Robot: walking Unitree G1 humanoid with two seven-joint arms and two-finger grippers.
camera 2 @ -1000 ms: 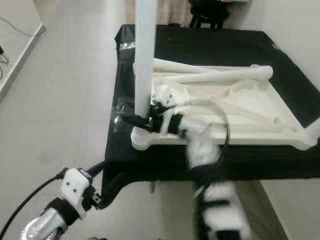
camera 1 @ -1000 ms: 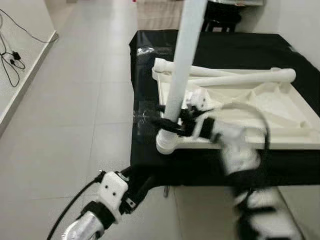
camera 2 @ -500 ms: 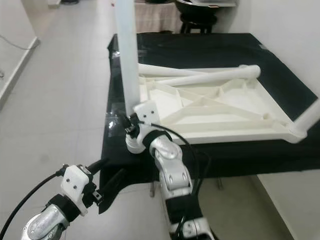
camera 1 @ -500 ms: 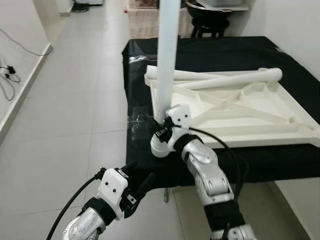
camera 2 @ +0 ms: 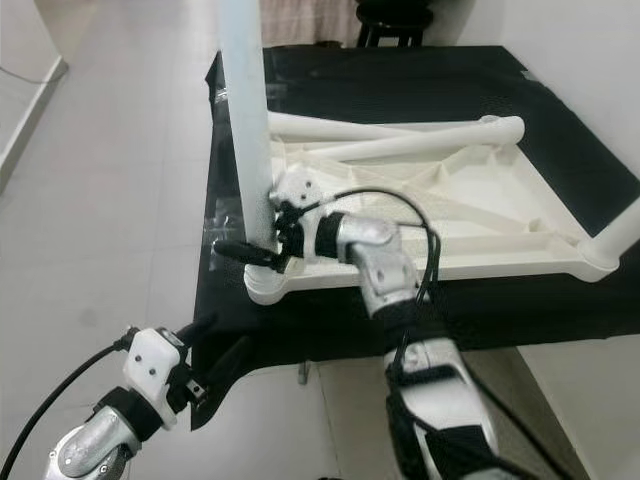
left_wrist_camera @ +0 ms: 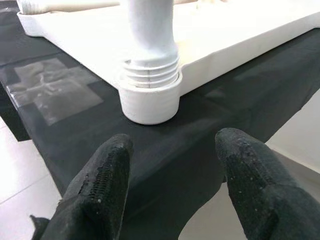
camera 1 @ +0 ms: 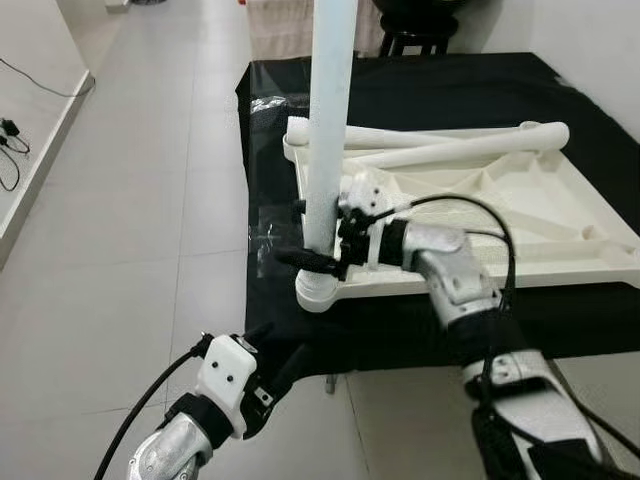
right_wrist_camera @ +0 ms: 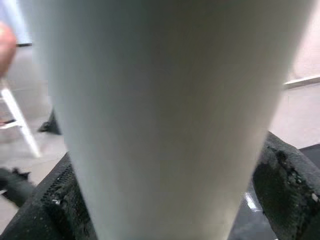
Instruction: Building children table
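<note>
A white children's tabletop lies upside down on a black-covered table. One white leg stands upright in the tabletop's near-left corner socket. My right gripper is shut on this leg just above the socket, one black finger on each side. Two loose legs lie across the far side of the tabletop. Another fitted leg slants off at the right corner. My left gripper hangs open below the table's near edge, facing the socket without touching it.
Pale tiled floor stretches to the left of the table. A black stool stands behind it. A cable lies by the left wall. A clear tape patch sits on the cloth near the socket.
My right forearm has swung from in front of the table up to the right, wrist turned, while its gripper stayed at the leg's base. The left gripper has barely moved.
</note>
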